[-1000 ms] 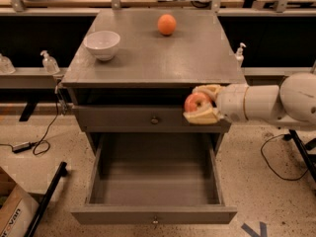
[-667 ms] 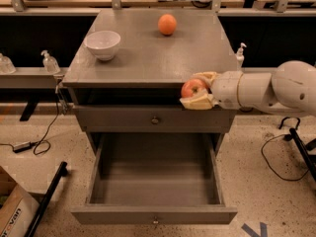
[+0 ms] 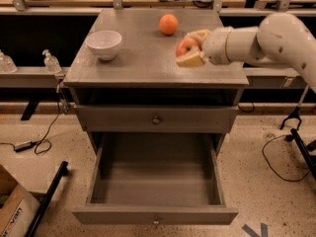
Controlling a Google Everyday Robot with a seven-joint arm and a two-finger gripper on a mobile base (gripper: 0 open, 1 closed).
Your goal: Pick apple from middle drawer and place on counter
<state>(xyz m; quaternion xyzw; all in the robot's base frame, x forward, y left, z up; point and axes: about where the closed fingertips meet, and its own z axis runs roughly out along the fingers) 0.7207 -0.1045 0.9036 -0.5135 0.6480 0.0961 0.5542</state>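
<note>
My gripper [image 3: 190, 47] is shut on the red apple [image 3: 186, 47] and holds it over the right part of the grey counter [image 3: 143, 58], just above its surface. The white arm reaches in from the right. The middle drawer [image 3: 155, 181] is pulled wide open below and its inside is bare. The upper drawer [image 3: 156, 118] with its round knob is closed.
An orange round fruit [image 3: 168, 23] sits at the back of the counter, just left of the gripper. A white bowl [image 3: 104, 44] stands at the counter's left. Cables, a stand leg and a cardboard box [image 3: 12, 211] lie on the floor around the cabinet.
The gripper with the apple has risen from in front of the upper drawer's right edge and moved back over the counter top.
</note>
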